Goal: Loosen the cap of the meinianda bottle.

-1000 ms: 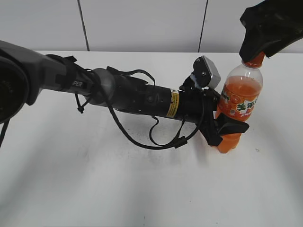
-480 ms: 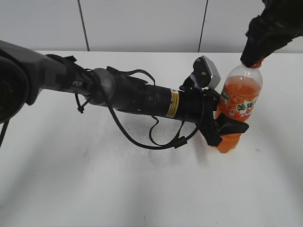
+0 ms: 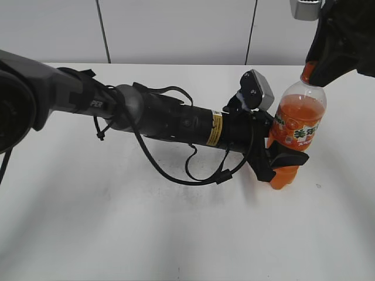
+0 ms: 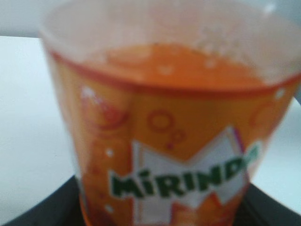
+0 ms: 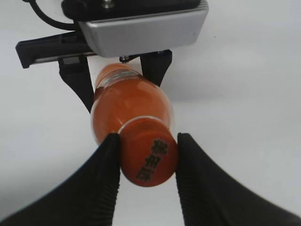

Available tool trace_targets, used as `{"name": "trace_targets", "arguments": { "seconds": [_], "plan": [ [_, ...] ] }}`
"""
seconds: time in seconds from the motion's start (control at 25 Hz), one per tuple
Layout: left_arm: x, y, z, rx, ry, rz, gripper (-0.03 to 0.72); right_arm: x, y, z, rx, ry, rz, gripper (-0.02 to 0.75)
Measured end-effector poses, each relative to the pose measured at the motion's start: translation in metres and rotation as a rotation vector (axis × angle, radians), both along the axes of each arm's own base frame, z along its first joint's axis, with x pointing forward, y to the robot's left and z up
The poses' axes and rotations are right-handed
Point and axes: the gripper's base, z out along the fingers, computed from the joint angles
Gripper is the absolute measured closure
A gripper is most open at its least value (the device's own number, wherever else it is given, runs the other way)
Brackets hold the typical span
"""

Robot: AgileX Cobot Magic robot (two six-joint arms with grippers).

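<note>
The meinianda bottle (image 3: 296,124) stands upright on the white table (image 3: 117,222), with orange soda and an orange-green-white label. My left gripper (image 3: 283,159) reaches across from the left and is shut on the bottle's lower waist. The left wrist view is filled by the bottle (image 4: 164,117), with the left gripper (image 4: 155,214) dark at both bottom corners. In the right wrist view the orange cap (image 5: 149,157) sits between the two black fingers of my right gripper (image 5: 148,146), which touch its sides. The bottle (image 5: 131,103) and the left gripper (image 5: 117,73) show below it. In the exterior view my right gripper (image 3: 317,65) covers the cap.
The left arm (image 3: 176,120) with its looped black cables lies across the middle of the table. A grey panelled wall (image 3: 176,29) runs behind the table's far edge.
My right gripper has turned on the cap and stayed about where it was; its silver wrist camera now shows at the top. The left gripper and the bottle's body have stayed put.
</note>
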Motion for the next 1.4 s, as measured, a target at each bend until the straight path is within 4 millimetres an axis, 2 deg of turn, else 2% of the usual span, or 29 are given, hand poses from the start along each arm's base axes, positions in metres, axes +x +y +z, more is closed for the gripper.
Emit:
{"name": "trace_targets", "arguments": {
  "seconds": [0.12, 0.16, 0.28, 0.36, 0.52, 0.64, 0.76, 0.92, 1.2, 1.28, 1.4],
  "plan": [
    [0.000, 0.000, 0.000, 0.000, 0.000, 0.000, 0.274, 0.000, 0.001, 0.001, 0.008, -0.001, -0.002, 0.445],
    [0.000, 0.000, 0.000, -0.001, 0.001, 0.002, 0.274, 0.000, 0.001, 0.003, 0.016, -0.003, -0.011, 0.412],
    [0.000, 0.000, 0.000, -0.002, 0.005, 0.003, 0.274, 0.000, 0.003, 0.010, 0.068, -0.007, -0.083, 0.228],
    [0.000, 0.000, 0.000, -0.002, 0.005, 0.003, 0.274, -0.003, 0.003, 0.016, 0.103, -0.002, -0.162, 0.171],
    [0.000, 0.000, 0.000, -0.001, 0.004, 0.004, 0.274, -0.010, -0.002, 0.028, 0.179, 0.008, -0.434, 0.192],
    [0.000, 0.000, 0.000, -0.001, 0.004, 0.004, 0.276, -0.011, -0.005, 0.031, 0.281, 0.062, -0.820, 0.201],
    [0.000, 0.000, 0.000, -0.001, 0.004, 0.004, 0.276, -0.011, -0.006, 0.028, 0.344, 0.111, -1.054, 0.219],
    [0.000, 0.000, 0.000, -0.001, 0.004, 0.004, 0.276, -0.010, -0.004, 0.021, 0.353, 0.151, -1.124, 0.244],
    [0.000, 0.000, 0.000, -0.001, 0.004, 0.004, 0.276, -0.003, 0.001, 0.008, 0.340, 0.202, -1.141, 0.258],
    [0.000, 0.000, 0.000, -0.001, 0.004, 0.004, 0.276, -0.001, 0.001, 0.005, 0.333, 0.207, -1.142, 0.286],
    [0.000, 0.000, 0.000, -0.001, 0.004, 0.004, 0.276, -0.001, 0.001, 0.005, 0.332, 0.207, -1.142, 0.385]
  ]
}}
